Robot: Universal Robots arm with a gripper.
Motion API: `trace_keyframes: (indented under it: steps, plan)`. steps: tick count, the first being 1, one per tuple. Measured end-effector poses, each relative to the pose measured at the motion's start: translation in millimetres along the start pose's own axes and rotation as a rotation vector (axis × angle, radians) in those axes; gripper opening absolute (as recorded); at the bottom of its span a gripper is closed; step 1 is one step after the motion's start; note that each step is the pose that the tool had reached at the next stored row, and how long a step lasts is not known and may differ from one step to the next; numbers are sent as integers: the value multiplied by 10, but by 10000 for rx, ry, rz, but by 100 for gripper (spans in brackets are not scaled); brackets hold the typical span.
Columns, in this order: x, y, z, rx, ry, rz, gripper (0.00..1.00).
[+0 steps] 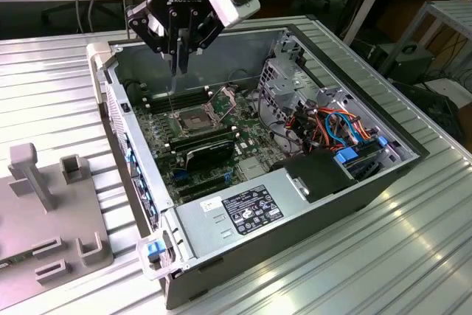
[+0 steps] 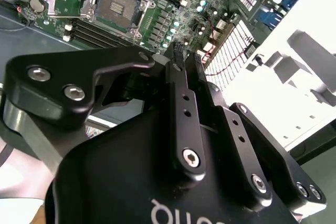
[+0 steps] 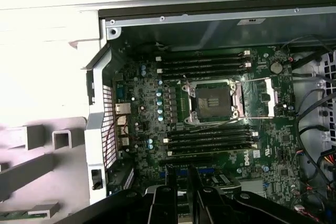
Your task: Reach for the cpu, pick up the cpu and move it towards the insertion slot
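The gripper (image 1: 180,68) hangs above the open computer case (image 1: 228,53), over the edge of the socket (image 1: 194,118) and clear of the board. In both wrist views its fingers (image 2: 181,108) (image 3: 170,192) are drawn almost together, with just a thin slit between them. No chip is pinched in that slit.

The socket lies flat on the green board, a silver frame around a dark, bare centre, as the first wrist view shows plainly (image 3: 216,100). Its hinged metal flap (image 3: 269,95) is folded back just beside it. Long black memory slots (image 3: 210,140) run along two opposite sides of the socket. A black finned block (image 1: 210,151) sits just beside the socket, on the side nearer the labelled grey power box (image 1: 243,212). A tangle of red, blue and orange cables (image 1: 335,127) lies well apart from the socket, in the far bay of the case. Outside the case, well apart from the socket, a grey holder with upright pegs and slots (image 1: 44,204) stands on the ribbed metal table (image 1: 413,256).
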State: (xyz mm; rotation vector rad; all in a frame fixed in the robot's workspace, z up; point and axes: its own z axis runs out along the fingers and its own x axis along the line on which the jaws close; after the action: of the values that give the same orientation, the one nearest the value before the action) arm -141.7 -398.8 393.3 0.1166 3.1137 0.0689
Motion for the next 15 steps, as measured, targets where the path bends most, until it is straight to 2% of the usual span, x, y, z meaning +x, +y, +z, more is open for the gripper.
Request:
trace_keyframes:
  steps: [5,15]
  plan:
    - [82,-6,-2,1,8,0,23]
    - [119,-9,-3,1,11,0,23]
